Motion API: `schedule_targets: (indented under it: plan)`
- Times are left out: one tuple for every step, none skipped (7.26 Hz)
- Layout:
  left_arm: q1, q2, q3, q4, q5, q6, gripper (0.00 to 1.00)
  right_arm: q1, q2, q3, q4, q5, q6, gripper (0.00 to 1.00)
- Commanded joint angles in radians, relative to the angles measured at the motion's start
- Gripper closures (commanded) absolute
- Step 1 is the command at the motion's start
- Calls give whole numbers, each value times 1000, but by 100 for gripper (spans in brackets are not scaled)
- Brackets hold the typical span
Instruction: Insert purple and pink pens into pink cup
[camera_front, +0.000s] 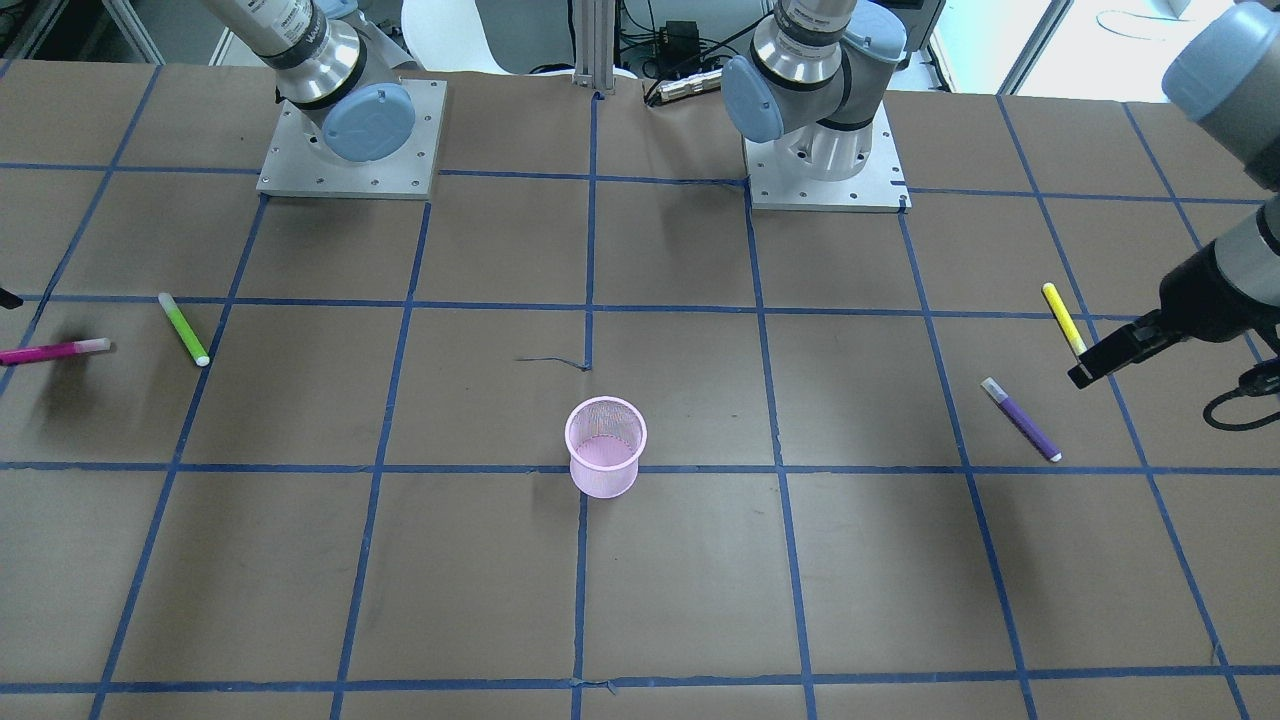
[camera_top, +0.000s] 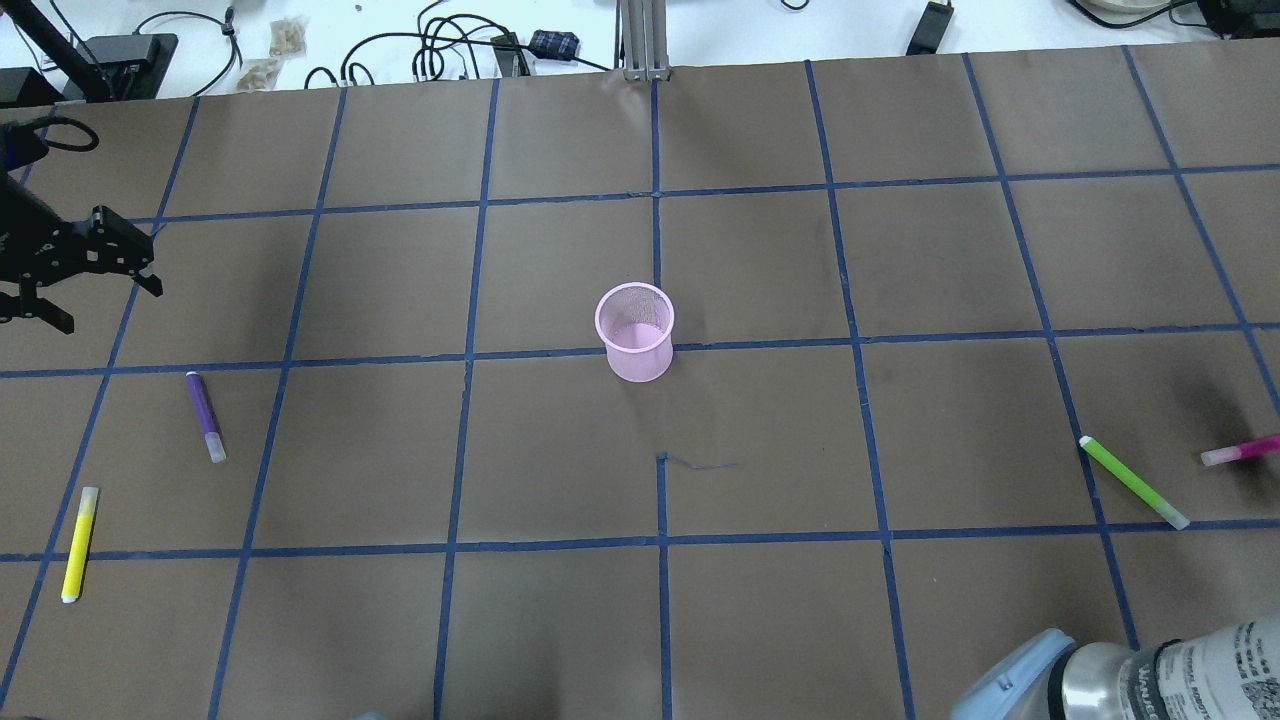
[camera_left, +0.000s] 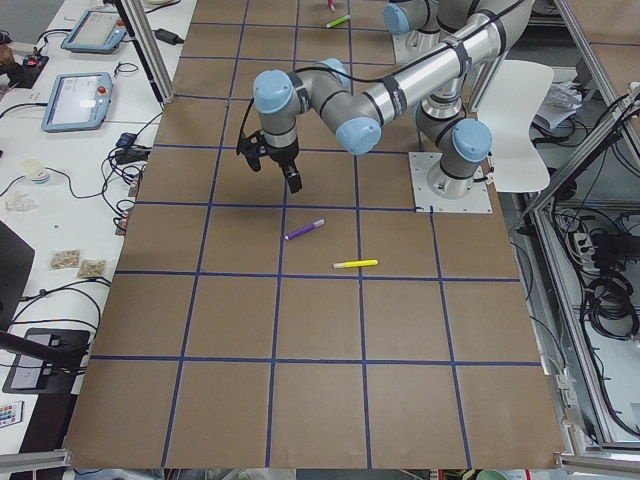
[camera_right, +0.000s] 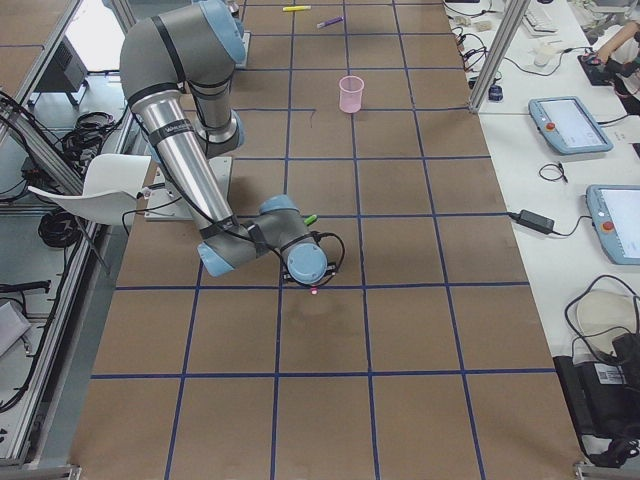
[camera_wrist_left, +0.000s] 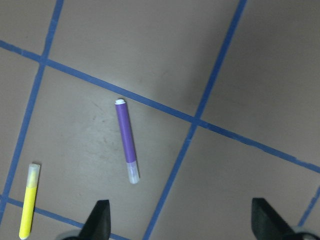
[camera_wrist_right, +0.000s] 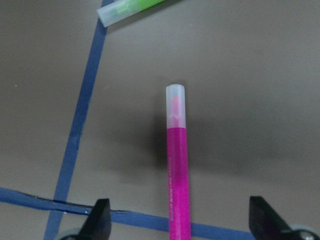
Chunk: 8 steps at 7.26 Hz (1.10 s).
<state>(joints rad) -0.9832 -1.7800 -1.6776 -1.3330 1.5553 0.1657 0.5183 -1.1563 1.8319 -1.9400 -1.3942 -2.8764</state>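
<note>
The pink mesh cup (camera_top: 636, 332) stands upright at the table's middle, also in the front view (camera_front: 605, 445). The purple pen (camera_top: 204, 415) lies on the left side of the table; in the left wrist view it (camera_wrist_left: 126, 140) is ahead of the fingers. My left gripper (camera_top: 105, 300) hovers open beyond and left of it, its jaws wide apart (camera_wrist_left: 180, 202). The pink pen (camera_top: 1240, 452) lies at the far right edge. My right gripper (camera_wrist_right: 178, 202) is open above it, with the pen (camera_wrist_right: 178, 170) centred between the fingers, which stand apart from it.
A yellow pen (camera_top: 78, 542) lies near the purple pen, toward the robot. A green pen (camera_top: 1133, 481) lies close to the pink pen and shows at the top of the right wrist view (camera_wrist_right: 127, 7). Both arm bases (camera_front: 350, 150) stand at the table's robot side.
</note>
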Motion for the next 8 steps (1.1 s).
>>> schedule_targets:
  plan:
    - [41,-85,-30,130,0,41,0,-7,47,-6,3,0,-60,12]
    - [41,-113,-43,165,-3,40,0,-7,49,-6,3,1,-93,14]
    - [40,-139,-72,272,0,49,0,-7,47,-6,6,0,-87,27]
    - [41,-151,-106,317,2,49,0,-7,44,-6,7,0,-78,50]
    - [40,-173,-119,334,0,34,0,-7,44,-6,7,1,-78,65]
    - [40,-191,-117,336,-3,26,0,-7,41,-6,7,4,-77,75]
    - [40,-214,-120,344,-7,17,0,-7,38,-6,9,6,-58,85]
    - [40,-240,-122,386,-3,17,0,-7,37,-8,15,4,-26,91]
